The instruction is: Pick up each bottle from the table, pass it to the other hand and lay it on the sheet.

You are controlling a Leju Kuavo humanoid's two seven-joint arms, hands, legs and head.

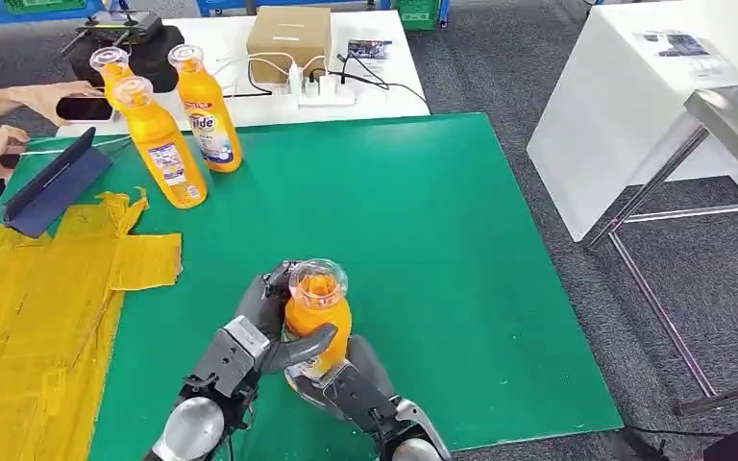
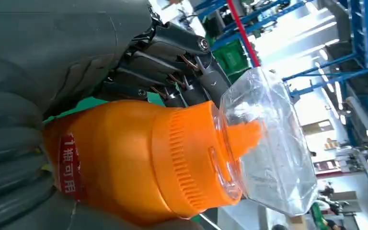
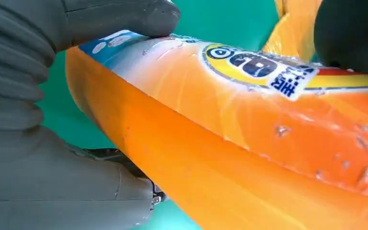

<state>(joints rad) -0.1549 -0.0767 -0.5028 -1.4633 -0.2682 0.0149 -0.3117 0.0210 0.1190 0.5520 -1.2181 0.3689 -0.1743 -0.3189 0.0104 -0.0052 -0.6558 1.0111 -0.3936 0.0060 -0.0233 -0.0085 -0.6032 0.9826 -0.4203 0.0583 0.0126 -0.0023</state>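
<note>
A: From the head view, both hands are on one orange detergent bottle, upright over the near part of the green table mat. The left hand wraps the upper body under the cap, and the right hand grips lower, near the base. I judge this is the passing step.

B: Then one hand should loosen only when the other grip is firm. Smooth plastic can slip. The yellow sheet, crinkled and uneven, lies to the robot's left, so I think the left hand should receive it.

A: Three more bottles stand at the far left corner, near a person's hand and a dark tablet.

B: And the left wrist view?

A: The bottle lies across the picture: a glossy orange body, a ribbed collar, a pointed nozzle under a clear, faceted overcap. The dark fingers curl behind the shoulder. They should stay off that thin overcap; it may pop off.

B: The right wrist view?

A: The thumb presses on the glossy label, and the flat-sided body rests in the ribbed grey palm. So both hands are closed on this bottle.
</note>
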